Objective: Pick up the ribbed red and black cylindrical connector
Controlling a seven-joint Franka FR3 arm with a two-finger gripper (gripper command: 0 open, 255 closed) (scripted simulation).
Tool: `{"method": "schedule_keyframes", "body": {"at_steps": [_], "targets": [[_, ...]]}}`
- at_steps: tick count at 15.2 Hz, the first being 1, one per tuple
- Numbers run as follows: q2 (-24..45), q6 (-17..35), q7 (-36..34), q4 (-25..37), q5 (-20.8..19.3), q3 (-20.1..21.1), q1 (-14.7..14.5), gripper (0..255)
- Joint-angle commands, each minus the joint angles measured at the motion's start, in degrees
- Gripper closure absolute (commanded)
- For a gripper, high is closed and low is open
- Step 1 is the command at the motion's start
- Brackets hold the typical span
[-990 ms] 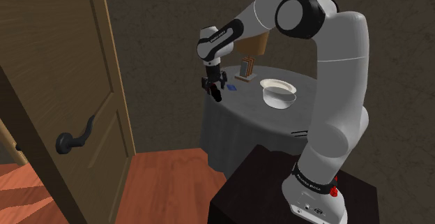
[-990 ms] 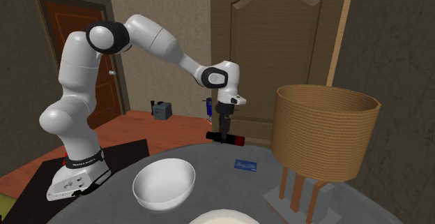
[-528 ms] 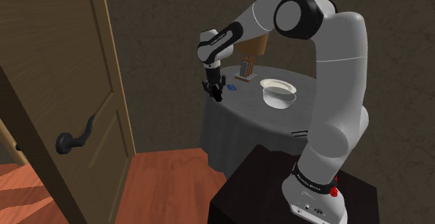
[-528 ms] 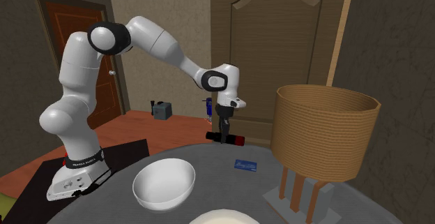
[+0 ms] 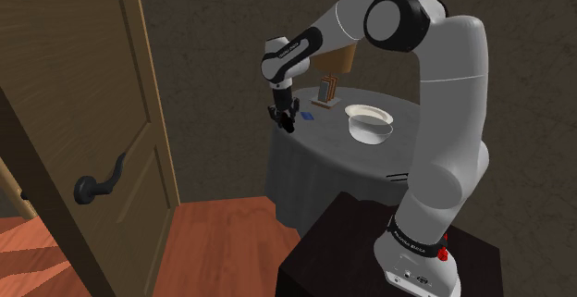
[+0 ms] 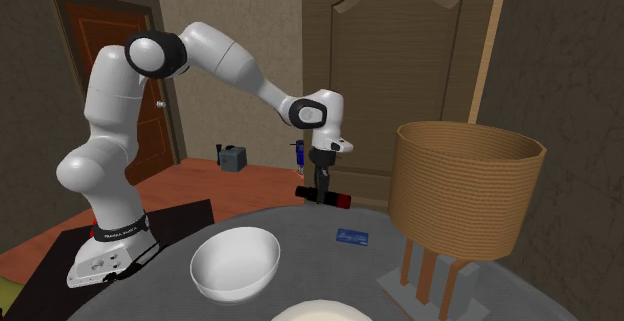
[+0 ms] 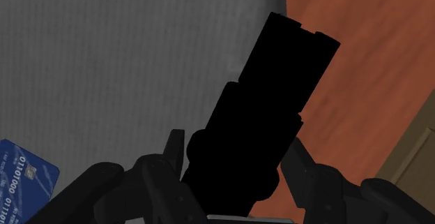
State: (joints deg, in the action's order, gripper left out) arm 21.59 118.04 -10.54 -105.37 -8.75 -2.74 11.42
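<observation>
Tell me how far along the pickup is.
Done: the gripper is shut on the connector, at the edge of the table. In hand: the lift; I cannot tell whether the connector is clear of the tabletop. Left: raising it plainly clear.

Blue card [image 7: 21, 181] on the table [image 7: 104, 62]: white digits running along it, seemingly "0110100", rest cut off.

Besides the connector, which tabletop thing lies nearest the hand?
The small blue card, flat on the table by the hand gripping the connector; the white bowl and lamp sit farther off.
</observation>
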Motion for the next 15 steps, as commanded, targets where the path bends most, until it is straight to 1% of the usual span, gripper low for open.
{"method": "schedule_keyframes", "body": {"at_steps": [1,13,15], "targets": [[-0.77,-1.05,0.21,0.30,0.05,-0.01,0.02,255],[-4.64,-8.90,1.27,4.35,0.36,0.05,-0.10,255],[-4.68,-9.01,1.29,4.41,0.36,0.05,-0.10,255]]}}
